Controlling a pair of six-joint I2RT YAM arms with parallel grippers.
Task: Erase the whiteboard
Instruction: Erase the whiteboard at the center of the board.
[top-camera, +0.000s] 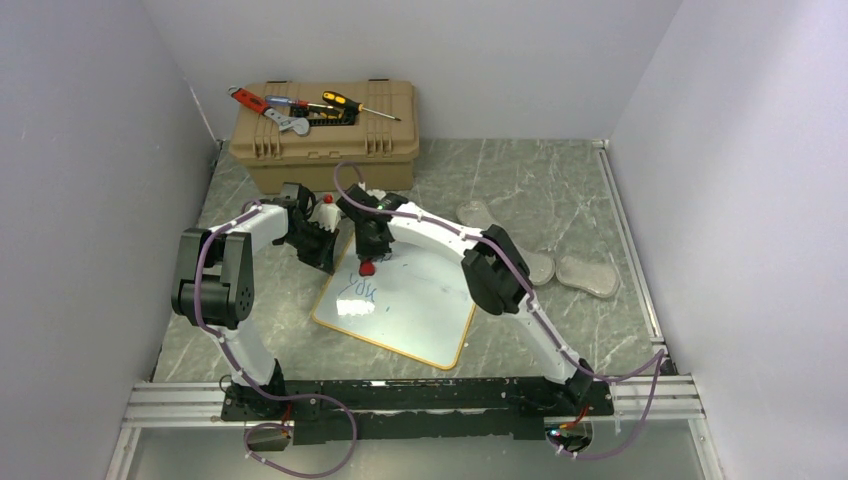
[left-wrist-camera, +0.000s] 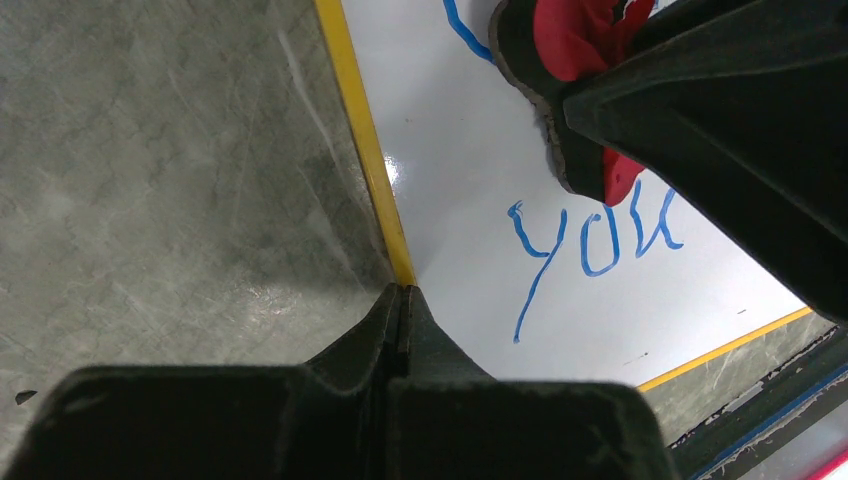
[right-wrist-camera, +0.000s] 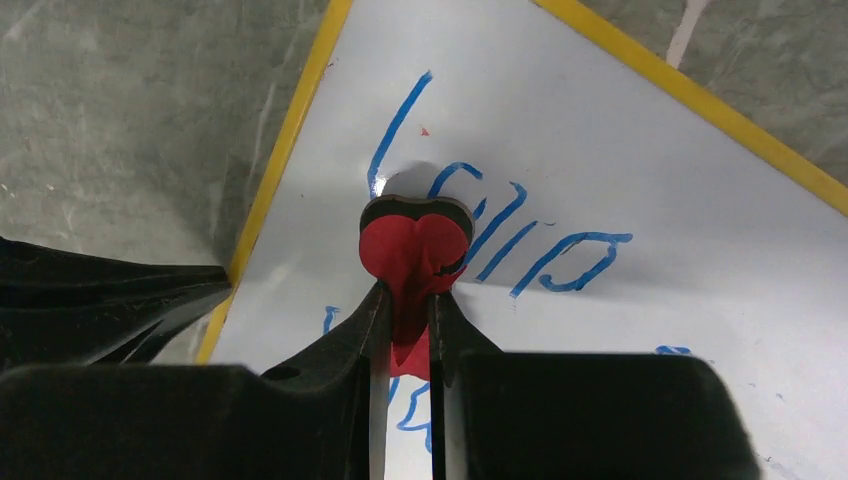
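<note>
Right jaws: clamped on a red eraser with dark felt pad, pad down on blue handwriting.
Left jaws: clenched, empty, tips at the edge of a flat white, yellow-framed whiteboard.
Whiteboard: lies askew on the grey marbled worktop, near a tan plastic toolbox.

**Glossy board, matt tools**

Under the right tool the whiteboard is smooth and glossy and mirrors a light spot. Its thin yellow-tan frame has a satin look. Pinched in that tool, the eraser shows soft red felt-like cloth on a rough dark pad. The left tool is matt black plastic, faintly grainy. Beside it the surface is grey, marbled and scuffed, with a dull sheen.
</note>
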